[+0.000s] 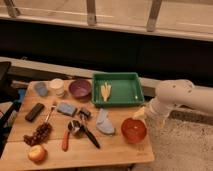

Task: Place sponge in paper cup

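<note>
White arm (176, 98) folded low at right, end effector (141, 113) leftward, jaws spread wide.

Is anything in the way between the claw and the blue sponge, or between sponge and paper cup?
The claw hangs at the wooden table's right edge, beside the round red bowl. Between it and the flat blue sponge lie a pale blue cloth and dark-handled utensils. Nothing stands between sponge and short off-white paper cup.

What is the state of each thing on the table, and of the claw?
Flat blue sponge: lying flat, not held.
Off-white paper cup: upright, no sponge inside.
Green plastic tray: holds a yellow item.
Claw: open, empty, beside the round orange bowl.
</note>
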Robot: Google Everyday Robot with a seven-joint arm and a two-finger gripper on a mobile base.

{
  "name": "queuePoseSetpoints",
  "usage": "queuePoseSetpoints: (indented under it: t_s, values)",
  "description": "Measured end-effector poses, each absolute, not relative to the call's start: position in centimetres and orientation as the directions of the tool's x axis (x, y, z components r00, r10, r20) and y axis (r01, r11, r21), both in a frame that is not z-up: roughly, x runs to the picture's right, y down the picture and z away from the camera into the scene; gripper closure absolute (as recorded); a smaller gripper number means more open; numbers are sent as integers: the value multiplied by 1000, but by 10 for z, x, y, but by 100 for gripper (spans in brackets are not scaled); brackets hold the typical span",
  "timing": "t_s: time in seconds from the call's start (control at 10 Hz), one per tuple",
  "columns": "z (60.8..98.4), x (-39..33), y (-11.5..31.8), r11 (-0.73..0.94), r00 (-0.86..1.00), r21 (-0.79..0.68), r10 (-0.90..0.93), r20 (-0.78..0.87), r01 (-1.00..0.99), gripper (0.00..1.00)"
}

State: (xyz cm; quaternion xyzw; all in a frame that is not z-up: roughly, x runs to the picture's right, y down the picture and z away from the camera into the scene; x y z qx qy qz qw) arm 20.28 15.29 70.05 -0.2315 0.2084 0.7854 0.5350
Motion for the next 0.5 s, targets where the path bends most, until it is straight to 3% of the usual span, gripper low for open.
queuePoseSetpoints:
  t_s: [0.5]
  values:
    - [708, 89, 112, -123, -75, -45, 817, -572, -991, 20]
